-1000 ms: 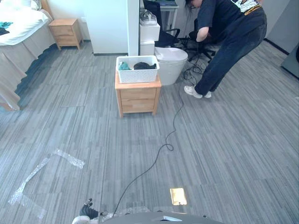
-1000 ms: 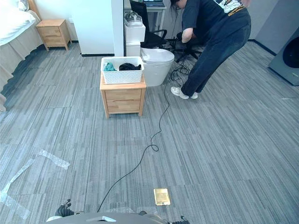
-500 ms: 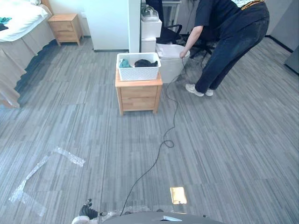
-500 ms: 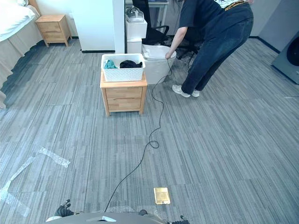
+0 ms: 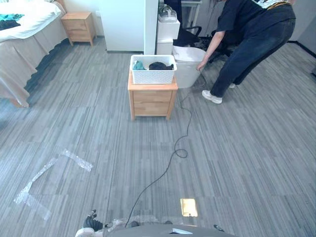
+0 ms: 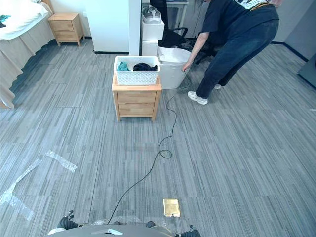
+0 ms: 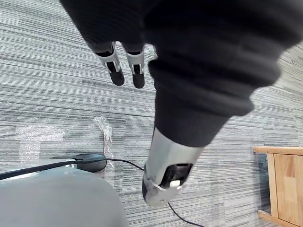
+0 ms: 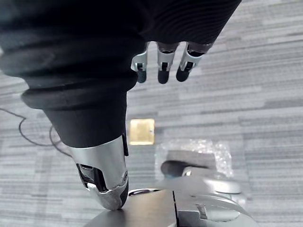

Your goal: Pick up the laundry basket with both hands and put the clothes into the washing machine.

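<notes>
Recording person [image 5: 247, 44] now reaching down to cable, finding left hand [image 7: 113, 66] and right hand [image 8: 162, 66] slack and empty, judging basket [image 5: 153, 77] light and rigid, advising opposite-rim grips.

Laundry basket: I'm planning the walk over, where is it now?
In the left eye view the laundry basket sits on a wooden nightstand ahead, near centre, with a white toilet just behind on its right.

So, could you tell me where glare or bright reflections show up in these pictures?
Left eye view: the brass floor plate throws back a bright glare, and the clear tape on the floor shines pale. Right wrist view: the same plate, past the right robot hand, looks evenly lit, without glare.
</notes>
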Robot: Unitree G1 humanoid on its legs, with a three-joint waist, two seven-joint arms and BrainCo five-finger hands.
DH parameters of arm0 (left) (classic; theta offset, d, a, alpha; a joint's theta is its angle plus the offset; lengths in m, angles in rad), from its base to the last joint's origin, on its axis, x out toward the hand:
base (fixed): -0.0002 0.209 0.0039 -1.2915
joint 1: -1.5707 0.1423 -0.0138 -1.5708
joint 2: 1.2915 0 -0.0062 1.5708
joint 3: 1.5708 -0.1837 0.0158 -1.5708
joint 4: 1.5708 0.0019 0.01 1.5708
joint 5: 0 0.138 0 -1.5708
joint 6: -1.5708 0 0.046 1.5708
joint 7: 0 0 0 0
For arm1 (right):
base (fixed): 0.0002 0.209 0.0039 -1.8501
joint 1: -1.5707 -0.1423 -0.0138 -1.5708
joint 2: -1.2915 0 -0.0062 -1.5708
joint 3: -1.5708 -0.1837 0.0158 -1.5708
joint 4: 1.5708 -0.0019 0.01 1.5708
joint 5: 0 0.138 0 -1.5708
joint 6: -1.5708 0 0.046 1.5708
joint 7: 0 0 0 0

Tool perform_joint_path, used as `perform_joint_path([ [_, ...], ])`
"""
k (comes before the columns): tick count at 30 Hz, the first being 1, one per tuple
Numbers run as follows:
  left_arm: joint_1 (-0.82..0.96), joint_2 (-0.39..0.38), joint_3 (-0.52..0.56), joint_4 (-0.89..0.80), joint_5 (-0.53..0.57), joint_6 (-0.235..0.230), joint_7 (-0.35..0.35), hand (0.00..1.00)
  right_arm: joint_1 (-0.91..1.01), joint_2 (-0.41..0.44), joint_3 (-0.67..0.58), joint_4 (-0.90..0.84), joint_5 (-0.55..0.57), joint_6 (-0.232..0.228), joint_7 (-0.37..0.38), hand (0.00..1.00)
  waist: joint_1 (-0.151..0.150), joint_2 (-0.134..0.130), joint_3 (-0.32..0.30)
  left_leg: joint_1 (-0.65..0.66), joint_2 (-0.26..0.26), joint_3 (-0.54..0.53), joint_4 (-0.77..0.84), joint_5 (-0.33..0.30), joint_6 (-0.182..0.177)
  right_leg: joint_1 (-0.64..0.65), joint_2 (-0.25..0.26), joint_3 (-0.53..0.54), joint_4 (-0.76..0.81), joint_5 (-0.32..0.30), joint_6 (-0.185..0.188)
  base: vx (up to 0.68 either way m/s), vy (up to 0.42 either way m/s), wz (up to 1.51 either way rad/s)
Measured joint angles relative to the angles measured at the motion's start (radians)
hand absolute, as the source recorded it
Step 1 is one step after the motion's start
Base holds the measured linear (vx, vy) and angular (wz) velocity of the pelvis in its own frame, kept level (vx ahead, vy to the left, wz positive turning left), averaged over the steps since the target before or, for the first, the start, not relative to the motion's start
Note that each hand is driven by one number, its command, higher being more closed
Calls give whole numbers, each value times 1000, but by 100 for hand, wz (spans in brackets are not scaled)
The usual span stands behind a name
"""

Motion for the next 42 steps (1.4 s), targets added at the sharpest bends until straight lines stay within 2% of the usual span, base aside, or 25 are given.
perform_joint_path([
  [2, -1, 0, 5, -1, -1, 0, 0, 0, 0, 1, 0, 0, 0, -2, 0, 0, 2, 3, 4, -1, 5, -2, 8, -9, -4, -13, 3, -2, 30, -23, -3, 59, -37, 8],
  [3, -2, 1, 23, -3, -5, 0, 0, 0, -2, 5, 1, -2, 0, -3, 1, 0, 1, -9, 10, -27, 7, -8, 62, -37, -17, -32, -1, -8, 81, -56, -6, 95, -46, 18],
  [5, -4, 5, 51, -14, -20, 0, 0, 0, -7, 8, 2, -8, -1, -15, 1, 0, 2, -17, 47, -74, 9, -11, 216, -104, -70, -34, -11, -21, 154, -111, -13, 70, -34, 34],
  [6, -7, 10, 71, -27, -27, 0, 0, 0, -8, 14, 1, -6, -2, -15, 1, 0, 2, -39, 55, -134, 7, 22, 372, -122, -97, -32, -24, -34, 180, -140, -19, 24, -54, 41],
  [8, -6, 6, 87, -60, -40, -1, 1, 0, -9, 10, 0, -3, -14, -14, 1, 0, 20, -42, 70, -255, 37, 117, 641, -115, -109, -10, -32, -46, 199, -162, -35, 49, -67, 25],
  [9, -9, -2, 111, -67, -50, -9, 8, 0, -10, 2, 2, -2, -34, -14, 4, 0, 33, -33, 91, -315, 82, 183, 778, -138, -87, 18, -28, -56, 199, -175, -43, 113, -30, 10],
  [10, -3, -11, 117, -68, -59, -12, 18, 0, -22, -8, 5, 0, -40, -11, 5, 0, 35, -17, 97, -338, 110, 233, 803, -185, -62, 44, -26, -52, 196, -190, -42, 182, -8, 12],
  [13, 13, -27, 116, -70, -59, -11, 18, 0, -26, -22, 3, 2, -40, -8, 4, 0, 36, -1, 99, -378, 111, 245, 611, -184, -68, 59, -36, -42, 189, -211, -24, 185, 69, -10],
  [15, 26, -43, 117, -56, -58, -7, 16, 0, -37, -39, 0, 1, -40, -8, 5, 0, 53, 25, 99, -391, 103, 175, 314, -86, -88, 63, -41, 3, 181, -237, 1, 272, 195, -55],
  [16, 30, -48, 118, -51, -59, -7, 16, 0, -34, -43, 0, 1, -40, -8, 5, 0, 58, 32, 97, -388, 107, 152, 265, -70, -99, 65, -41, 17, 180, -248, 9, 364, 279, -65],
  [17, 39, -51, 127, -43, -60, -6, 16, 0, -30, -44, -2, 1, -40, -8, 5, 0, 60, 32, 94, -394, 105, 143, 296, -6, -93, 79, -52, 48, 186, -280, 18, 489, 341, -72],
  [19, 73, -47, 159, -43, -59, -7, 5, 0, -16, -33, -15, 3, -38, -7, 7, 0, 59, -2, 58, -421, 54, 149, 408, -38, -20, 66, -108, 100, 266, -340, 21, 484, 255, -69],
  [20, 69, -40, 176, -36, -59, -5, 1, 0, -16, -14, -56, 1, -35, -13, 6, 0, 52, -20, 49, -417, 32, 175, 453, -87, 18, -13, -145, 138, 454, -356, 42, 510, 226, -38],
  [21, 61, -33, 182, -36, -59, -6, 1, 0, -20, 0, -96, -6, -16, -21, 6, 0, 37, -38, 59, -371, 6, 191, 457, -122, 32, -116, -175, 192, 733, -316, 68, 511, 228, -25],
  [22, 57, -26, 181, -36, -59, -6, 0, 0, -26, 8, -109, -9, -5, -21, 7, 0, 31, -46, 67, -337, -6, 198, 452, -138, 37, -164, -186, 218, 873, -269, 82, 560, 257, 1],
  [23, 54, -18, 170, -36, -60, -6, 0, 0, -29, 21, -115, -9, 18, -21, 4, 0, 15, -39, 78, -269, -17, 203, 451, -158, 52, -235, -190, 219, 1105, -217, 88, 565, 213, -3],
  [25, 47, -14, 146, -45, -59, -6, 0, 0, -31, 21, -107, -20, 28, -19, 2, 0, 9, -35, 85, -117, -19, 204, 370, -176, 59, -295, -187, 127, 1246, -233, 43, 489, 151, -17],
  [27, 36, -12, 130, -54, -59, -10, 0, 0, -38, 23, -98, -40, 29, -19, 2, 0, 10, -31, 86, -34, -16, 210, 286, -169, 49, -329, -173, 55, 1159, -278, 39, 337, 54, -21],
  [30, 12, -16, 116, -73, -59, -11, -1, 0, -48, 22, -77, -63, 31, -20, 3, 0, -1, -20, 92, 30, 4, 216, 237, -179, 27, -384, -132, -22, 790, -305, 32, 376, -38, -9],
  [31, -9, -33, 114, -79, -59, -11, 0, 0, -58, 16, -77, -79, 31, -20, 3, 0, -1, 5, 108, 48, 32, 219, 235, -198, -2, -399, -104, -24, 596, -249, 17, 333, -92, -4],
  [34, -22, -49, 111, -78, -58, -16, -1, 0, -66, 8, -70, -79, 31, -19, 2, 0, -1, 21, 121, 92, 70, 222, 233, -231, -54, -401, -82, 12, 323, -74, 22, 339, -167, -6],
  [36, -22, -48, 116, -76, -55, -22, 1, 0, -52, 11, -67, -77, 29, -17, 3, 0, 1, 4, 120, 148, 82, 219, 232, -270, -99, -396, -100, 29, 308, 24, 16, 430, -348, -2],
  [38, -24, -71, 120, -58, -47, -22, 0, 0, -51, 1, -68, -78, 7, -20, 6, 0, -4, 42, 107, 187, 154, 209, 252, -294, -133, -417, -47, 1, 438, -38, -8, 383, -374, 1],
  [40, -35, -100, 156, -56, -46, -27, -3, 0, -53, -2, -71, -72, -1, -18, 8, 0, -1, 53, 111, 133, 203, 168, 404, -275, -146, -395, -11, -16, 461, -89, -40, 388, -418, 2],
  [42, -38, -122, 187, -67, -46, -26, -11, 0, -46, -3, -76, -57, -2, -14, 10, 0, -3, 67, 115, -39, 290, 86, 815, -207, -122, -304, 48, -43, 415, -119, -68, 364, -411, 8],
])
